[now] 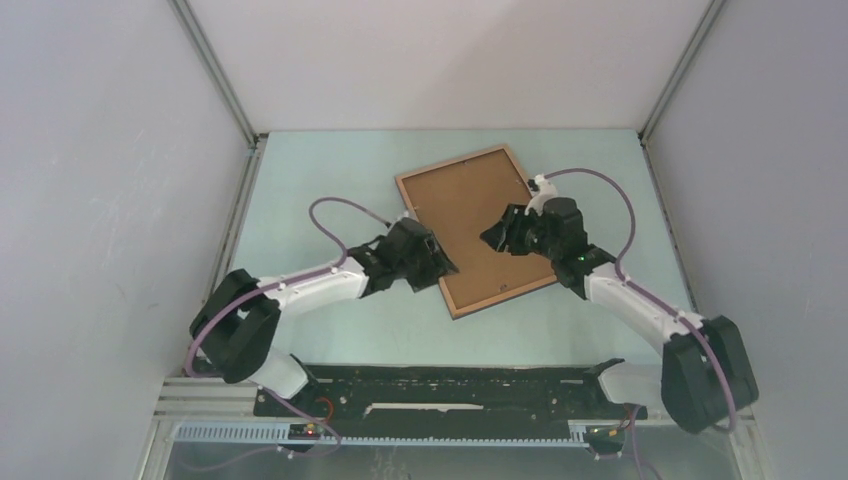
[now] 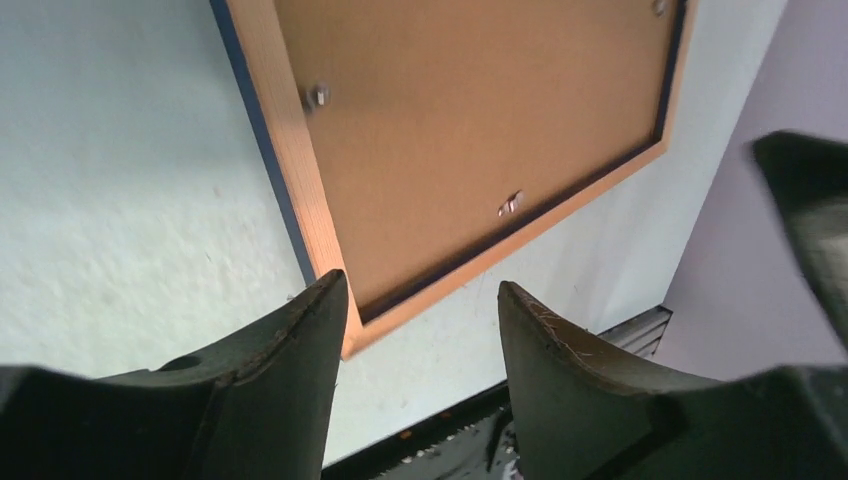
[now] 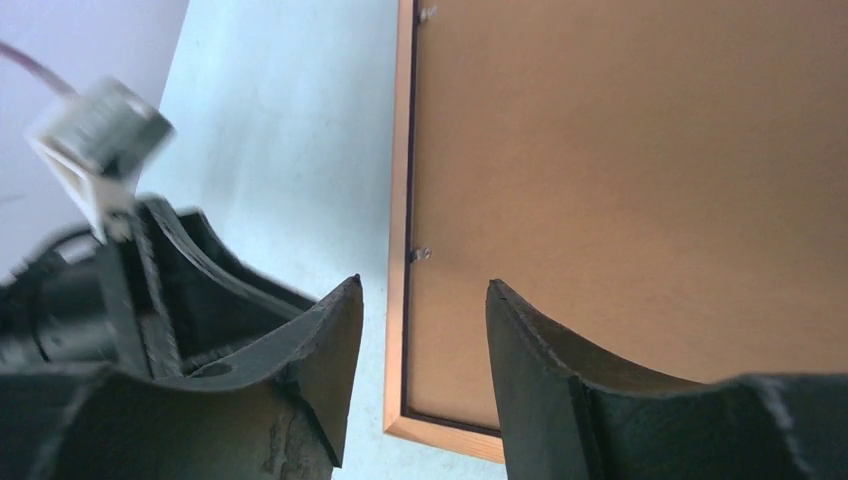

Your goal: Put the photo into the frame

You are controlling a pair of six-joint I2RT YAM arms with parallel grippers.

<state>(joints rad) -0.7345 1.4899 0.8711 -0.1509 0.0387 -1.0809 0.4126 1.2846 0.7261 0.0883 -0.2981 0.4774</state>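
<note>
Finds the frame (image 1: 502, 296) flat near the middle of the pale green desk (image 1: 330, 170), light wood face up, turned askew with one corner toward the arm bases. Fills its opening with the plain brown backing board (image 1: 468, 225).

From overhead, places the left end effector (image 1: 440, 266) over the frame's left near edge and the right end effector (image 1: 497, 238) above the board's right half, one on each side. Hides both sets of fingers behind the dark wrist bodies there.

From the left wrist, settles that: fingers parted, nothing between them, the frame's near corner on the desk below the gap. Adds a thin navy stripe (image 2: 262, 130) along the frame's outer side, and two small metal turn clips (image 2: 318, 95) on the board's edge, one of the clips legible from overhead.

From the right wrist, gives the same for the right end effector: fingers apart, gripping nothing, poised over the board, one finger seen against bare desk, the other against the board. Catches two clips along the wood rim, plus a blurred white connector block (image 3: 95, 150) at the left.
</note>
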